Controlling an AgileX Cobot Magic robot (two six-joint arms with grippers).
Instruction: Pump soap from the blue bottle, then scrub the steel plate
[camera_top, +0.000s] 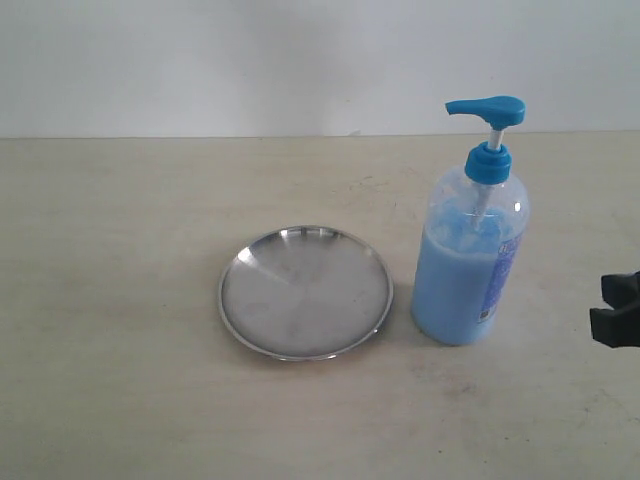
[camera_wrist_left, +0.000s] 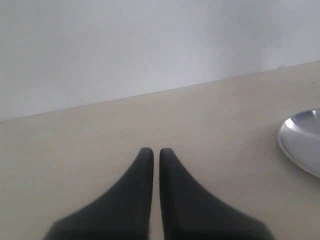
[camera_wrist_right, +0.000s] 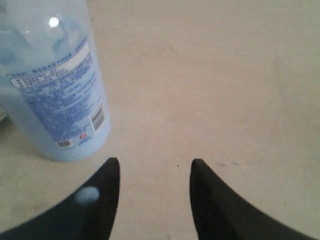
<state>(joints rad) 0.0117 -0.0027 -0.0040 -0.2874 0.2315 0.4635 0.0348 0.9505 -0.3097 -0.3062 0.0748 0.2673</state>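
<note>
– How did the blue bottle (camera_top: 470, 255) look, and where was it?
– It stood upright on the table (camera_top: 120, 400), just beside the steel plate (camera_top: 305, 292) but not touching it; its wall was clear; the soap (camera_top: 452, 300) inside was pale blue and filled more than half of it; the pump head (camera_top: 487, 108) and the collar were bright blue, the stem white; a blue printed label was on its side; the plate was round, shallow and shiny.
– And your grippers?
– My right gripper (camera_wrist_right: 155, 161) was near the foot of the bottle, jaws well apart, nothing between them; my left gripper (camera_wrist_left: 156, 150) had its jaws almost together and gripped nothing.
</note>
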